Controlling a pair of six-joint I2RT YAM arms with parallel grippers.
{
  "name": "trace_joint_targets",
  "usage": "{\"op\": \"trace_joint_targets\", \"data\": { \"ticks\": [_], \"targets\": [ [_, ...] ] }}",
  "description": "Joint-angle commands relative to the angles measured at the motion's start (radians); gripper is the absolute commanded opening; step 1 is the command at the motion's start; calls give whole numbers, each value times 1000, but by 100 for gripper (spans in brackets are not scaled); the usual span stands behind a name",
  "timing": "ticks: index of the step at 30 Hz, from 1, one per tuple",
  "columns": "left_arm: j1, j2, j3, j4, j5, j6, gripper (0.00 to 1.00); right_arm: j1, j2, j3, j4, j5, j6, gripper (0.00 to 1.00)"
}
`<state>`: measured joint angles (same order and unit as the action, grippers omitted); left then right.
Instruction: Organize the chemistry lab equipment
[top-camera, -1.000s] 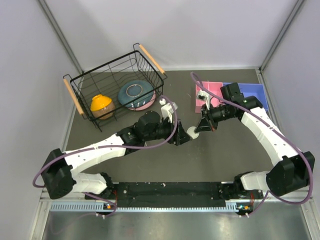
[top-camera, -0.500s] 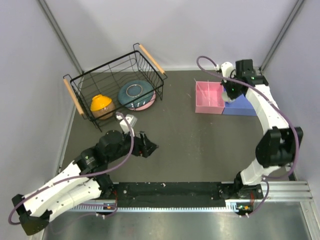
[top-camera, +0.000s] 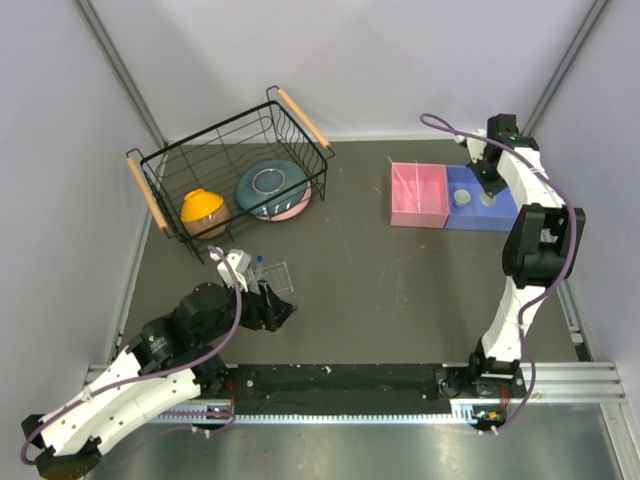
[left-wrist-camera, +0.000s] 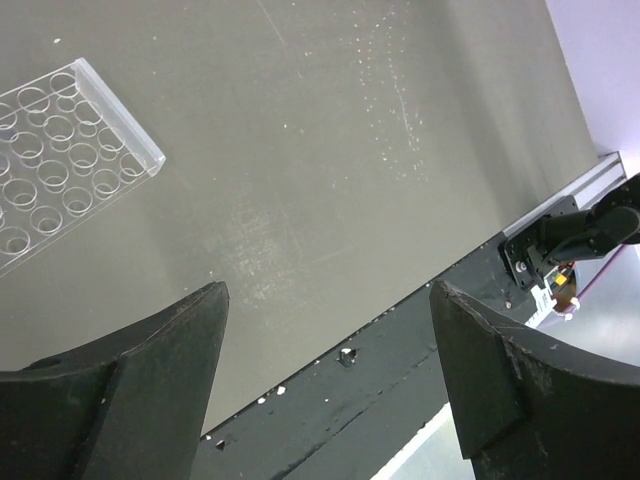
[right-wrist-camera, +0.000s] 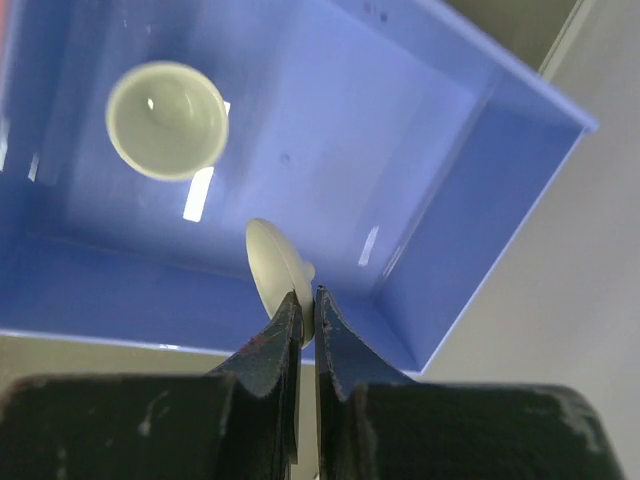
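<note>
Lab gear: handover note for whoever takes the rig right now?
Left claw: open, empty, over bare table near the clear rack.
Right claw: shut on the rim of a white cup, above the blue tray.
Done: second cup sits in the blue tray; thin rods lie in the pink tray.
Left: drop the held cup into the blue tray; the rack is not yet put away.
</note>
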<state>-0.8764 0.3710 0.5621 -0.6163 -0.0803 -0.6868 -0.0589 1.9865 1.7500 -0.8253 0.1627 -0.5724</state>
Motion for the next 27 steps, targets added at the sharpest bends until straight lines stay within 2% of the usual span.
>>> {"op": "trace_joint_targets", "data": {
  "ticks": [1,7,16,22,27],
  "targets": [
    [2,19,30,-13,-30,13,87,-27,-29,8,-81,-74,11,1],
    [2,29,44,-7,-24,6,87,-32,41,28,-149,-202,49,3],
    [2,-44,74,-89,-52,-13,88,-32,117,31,-170,-279,98,5],
    [2,-50,111,-143,-78,-10,91,-33,104,42,-172,-314,112,20],
    [2,-20,168,-172,-93,3,94,-33,19,57,-176,-301,106,30]
  ]
}}
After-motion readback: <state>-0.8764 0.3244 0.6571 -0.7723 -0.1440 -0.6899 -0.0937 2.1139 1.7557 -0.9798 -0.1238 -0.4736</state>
